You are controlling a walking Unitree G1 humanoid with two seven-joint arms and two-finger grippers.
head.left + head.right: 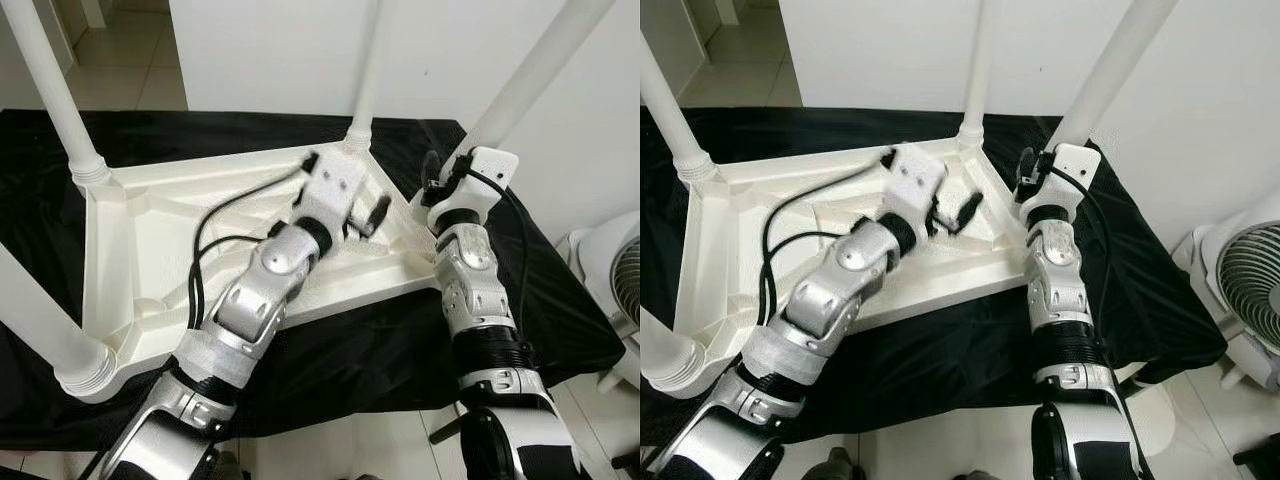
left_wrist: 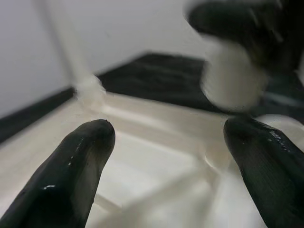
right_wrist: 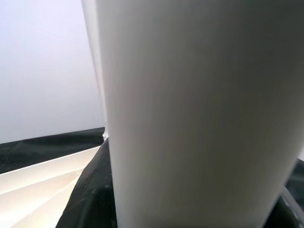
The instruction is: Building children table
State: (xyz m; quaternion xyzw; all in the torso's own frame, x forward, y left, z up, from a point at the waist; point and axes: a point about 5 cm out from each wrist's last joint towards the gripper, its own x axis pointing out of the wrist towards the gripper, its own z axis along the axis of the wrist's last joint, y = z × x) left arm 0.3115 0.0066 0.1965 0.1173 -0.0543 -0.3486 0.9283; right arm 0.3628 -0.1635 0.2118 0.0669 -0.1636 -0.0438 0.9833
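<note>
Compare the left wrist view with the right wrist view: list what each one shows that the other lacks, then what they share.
Left wrist view: the left end effector with its two black fingers apart, hovering over the table's ribbed underside; a distant leg standing in a corner socket; a blurred dark and white shape.
Right wrist view: a close leg right up against the camera, where the right end effector sits, and the pale wall.
Both: the upturned white table and the black cloth beneath it.

Right gripper [image 1: 440, 180] jaws partly hidden behind the table leg [image 1: 525, 85], its top cut off.
</note>
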